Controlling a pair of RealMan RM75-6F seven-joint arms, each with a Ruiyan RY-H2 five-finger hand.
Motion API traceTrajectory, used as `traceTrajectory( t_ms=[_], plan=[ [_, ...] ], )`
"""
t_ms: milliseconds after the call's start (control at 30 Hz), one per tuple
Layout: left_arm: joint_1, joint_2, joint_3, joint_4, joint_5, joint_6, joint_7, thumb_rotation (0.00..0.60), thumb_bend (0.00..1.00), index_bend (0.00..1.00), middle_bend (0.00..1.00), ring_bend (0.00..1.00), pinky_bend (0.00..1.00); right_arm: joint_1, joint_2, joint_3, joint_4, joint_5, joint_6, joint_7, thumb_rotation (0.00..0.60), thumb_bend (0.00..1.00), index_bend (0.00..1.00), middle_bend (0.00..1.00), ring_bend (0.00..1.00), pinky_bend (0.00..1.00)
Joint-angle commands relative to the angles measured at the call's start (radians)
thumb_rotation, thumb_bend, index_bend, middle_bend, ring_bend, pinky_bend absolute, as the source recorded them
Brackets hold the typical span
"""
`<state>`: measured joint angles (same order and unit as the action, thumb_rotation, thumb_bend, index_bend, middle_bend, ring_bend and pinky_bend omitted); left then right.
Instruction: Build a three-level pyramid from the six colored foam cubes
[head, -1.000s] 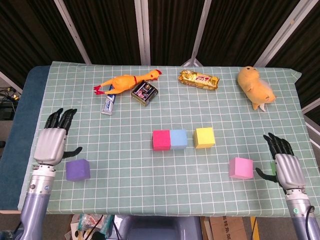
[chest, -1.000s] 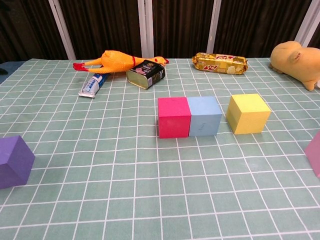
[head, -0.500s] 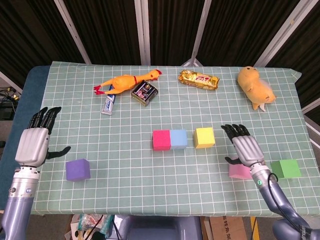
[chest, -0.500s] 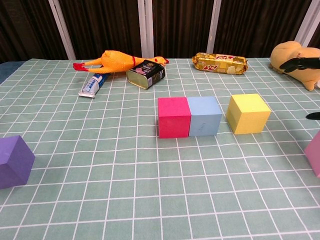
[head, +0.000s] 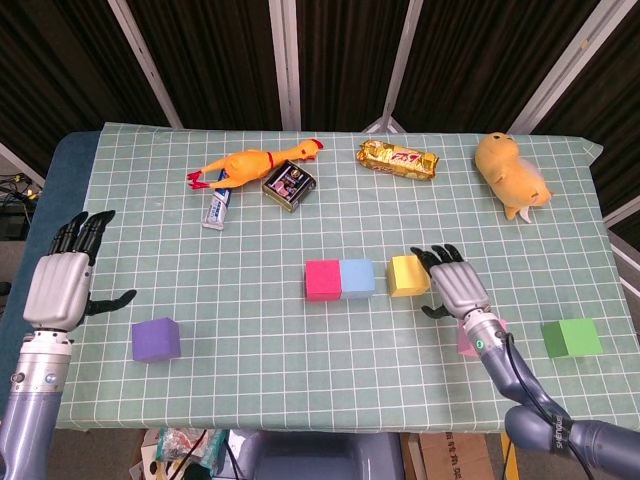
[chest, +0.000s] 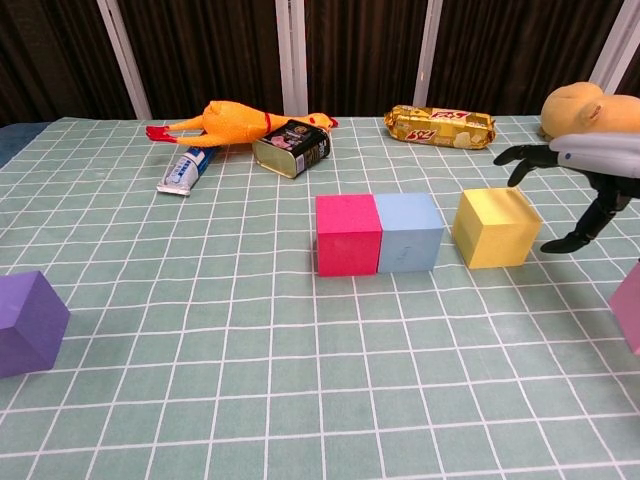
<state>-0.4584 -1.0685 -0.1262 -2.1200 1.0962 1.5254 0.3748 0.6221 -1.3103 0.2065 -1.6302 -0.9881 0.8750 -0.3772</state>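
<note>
The right hand hangs with spread fingers, holding nothing, its fingertips just over the far right edge of the yellow foam cube. Further to its left sit the light blue foam cube and the magenta foam cube, touching each other. The pink foam cube lies just behind its wrist, and the green foam cube well off to its right. The left hand hovers released, with the purple foam cube near its thumb.
</note>
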Motion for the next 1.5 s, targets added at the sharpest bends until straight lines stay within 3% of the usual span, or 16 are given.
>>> traceTrajectory(
  t_ms=[33, 767, 1267, 1500],
  plan=[
    [0.005, 0.0, -0.006, 0.001, -0.001, -0.004, -0.001, 0.6, 0.11, 0.0, 0.07, 0.01, 0.08, 0.021, -0.023, -0.001, 0.025, 0.018, -0.007, -0.011, 0.6, 0.24, 0.0, 0.2, 0.09, 0.0],
    [0.034, 0.004, -0.057, 0.017, -0.013, -0.038, -0.021, 0.6, 0.11, 0.0, 0.07, 0.01, 0.08, 0.097, -0.061, 0.004, 0.055, 0.063, 0.034, -0.053, 0.6, 0.24, 0.0, 0.2, 0.09, 0.0],
    [0.048, 0.01, -0.076, 0.015, -0.016, -0.053, -0.028, 0.6, 0.11, 0.0, 0.07, 0.01, 0.08, 0.139, -0.078, -0.031, 0.086, 0.153, 0.003, -0.105, 0.6, 0.24, 0.0, 0.21, 0.1, 0.0],
    [0.053, 0.007, -0.082, 0.016, -0.017, -0.058, -0.026, 0.6, 0.11, 0.0, 0.07, 0.01, 0.08, 0.145, -0.09, -0.043, 0.104, 0.161, 0.0, -0.095, 0.6, 0.41, 0.0, 0.27, 0.13, 0.0]
  ],
)
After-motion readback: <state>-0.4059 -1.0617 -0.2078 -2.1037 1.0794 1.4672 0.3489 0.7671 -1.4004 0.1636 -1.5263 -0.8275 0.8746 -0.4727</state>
